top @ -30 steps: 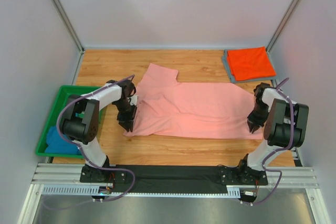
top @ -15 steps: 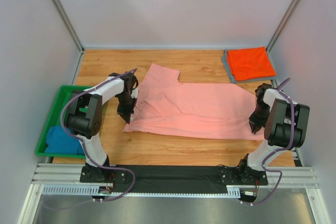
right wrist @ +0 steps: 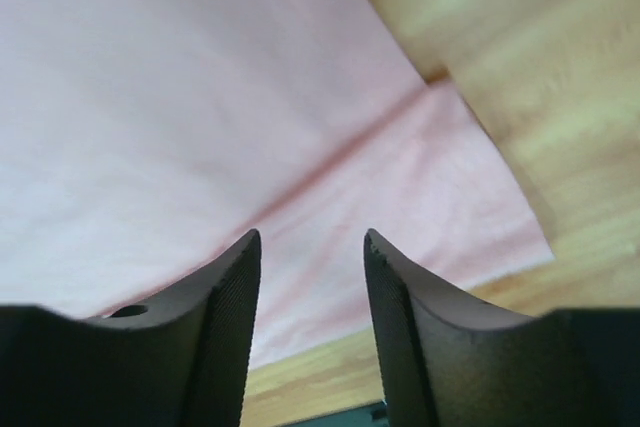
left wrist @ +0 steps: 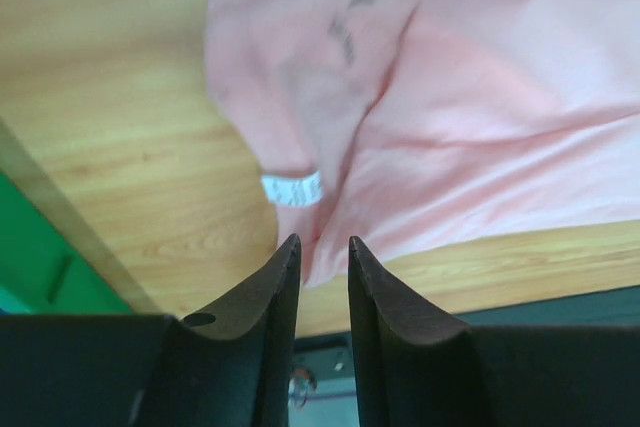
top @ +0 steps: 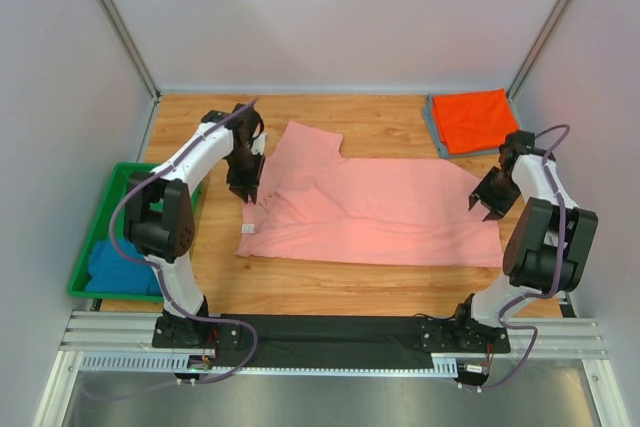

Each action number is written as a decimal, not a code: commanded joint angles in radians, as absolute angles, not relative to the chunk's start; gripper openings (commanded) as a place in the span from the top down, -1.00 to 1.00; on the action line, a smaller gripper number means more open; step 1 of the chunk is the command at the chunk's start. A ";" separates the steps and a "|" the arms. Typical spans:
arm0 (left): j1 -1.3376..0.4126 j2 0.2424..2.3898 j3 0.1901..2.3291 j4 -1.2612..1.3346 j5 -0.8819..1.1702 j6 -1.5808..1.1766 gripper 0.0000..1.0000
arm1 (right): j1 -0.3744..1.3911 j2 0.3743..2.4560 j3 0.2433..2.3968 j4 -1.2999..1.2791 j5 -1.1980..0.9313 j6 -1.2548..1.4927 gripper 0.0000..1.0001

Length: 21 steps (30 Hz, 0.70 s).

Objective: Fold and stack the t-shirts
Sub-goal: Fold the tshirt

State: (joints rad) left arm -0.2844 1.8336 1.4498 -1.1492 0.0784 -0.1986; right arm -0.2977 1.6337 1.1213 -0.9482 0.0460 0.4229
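Note:
The salmon-pink t-shirt lies spread flat across the middle of the wooden table. My left gripper hovers over its left edge, open and empty. In the left wrist view its jaws stand a little apart above the pink cloth and a white label. My right gripper is open and empty above the shirt's right end. The right wrist view shows pink cloth below the jaws. The bright orange-red t-shirt lies folded on the grey one at the back right. The teal-blue t-shirt lies in the bin.
A green plastic bin stands at the table's left edge, beside the left arm. Bare wood shows at the back left and along the near edge. Grey walls and metal posts close in the table.
Both grippers have moved away from the shirt's near corners toward the far side. The left one went up along the left edge. The shirt lies still.

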 commanded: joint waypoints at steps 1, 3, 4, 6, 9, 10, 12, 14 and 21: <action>-0.282 1.868 1.606 -1.117 0.150 -0.244 0.34 | -0.304 1.630 1.245 -0.836 -0.141 0.359 0.04; -0.281 1.931 1.702 -1.085 0.182 -0.267 0.33 | -0.321 1.706 1.337 -0.831 -0.182 0.335 -0.11; -0.281 1.959 1.741 -1.086 0.180 -0.273 0.33 | -0.336 1.754 1.365 -0.815 -0.221 0.328 -0.17; -0.281 2.047 1.871 -1.092 0.172 -0.268 0.33 | -0.353 1.807 1.443 -0.804 -0.279 0.308 -0.31; -0.279 2.123 1.963 -1.043 0.115 -0.262 0.28 | -0.370 1.896 1.517 -0.799 -0.336 0.243 -0.37; -0.279 2.141 1.982 -1.019 0.089 -0.264 0.26 | -0.368 1.942 1.566 -0.817 -0.342 0.203 -0.39; -0.275 2.184 2.025 -0.977 0.063 -0.259 0.21 | -0.373 1.983 1.607 -0.828 -0.363 0.172 -0.40; -0.272 2.210 2.049 -0.895 0.080 -0.255 0.12 | -0.388 2.023 1.631 -0.819 -0.403 0.176 -0.43; -0.252 2.428 2.273 -0.849 0.002 -0.261 0.03 | -0.388 2.020 1.635 -0.721 -0.480 0.186 -0.45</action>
State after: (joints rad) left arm -0.2684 2.3825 2.1948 -0.9119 0.0463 -0.2485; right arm -0.3878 2.0430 1.5909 -0.7979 -0.4072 0.2073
